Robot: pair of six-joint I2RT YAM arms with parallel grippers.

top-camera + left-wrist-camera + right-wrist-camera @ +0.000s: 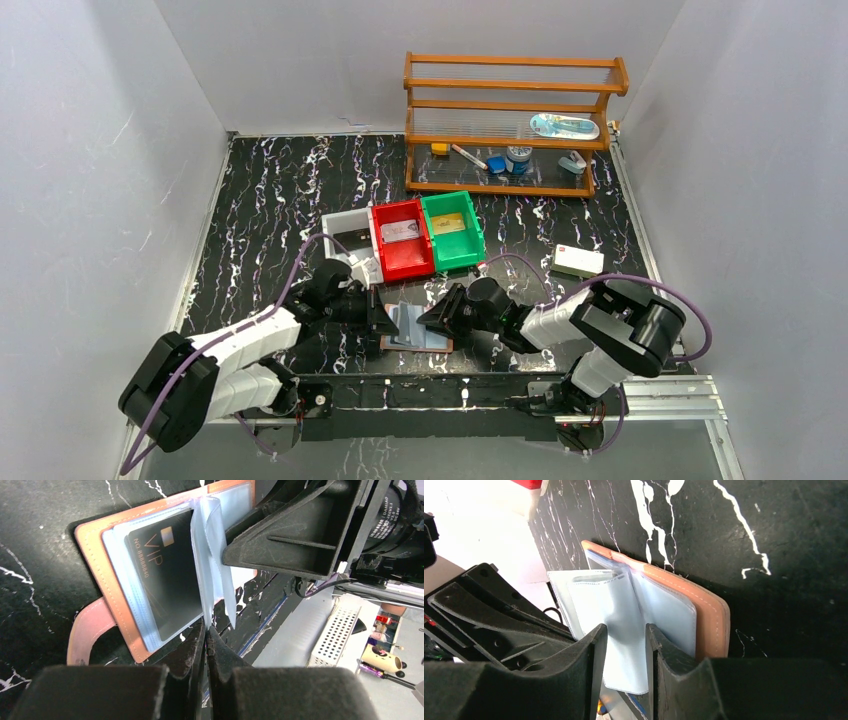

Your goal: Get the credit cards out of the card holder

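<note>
As card holder (95,565) holds VIP card (165,580), left pincer (206,630) grips sleeve (212,555), right pincer (626,630) released.

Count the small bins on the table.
3, side by side: white bin on the left, red bin in the middle, green bin on the right. None appears hidden.

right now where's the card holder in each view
top external: card holder low centre, just on the near side of the red bin.
left wrist: card holder upper left, lying open, with a black VIP card in its pocket.
right wrist: card holder centre, leather edge to the right.
shared landmark: the pale clear pocket leaf standing up from its middle, plain in both wrist views.
</note>
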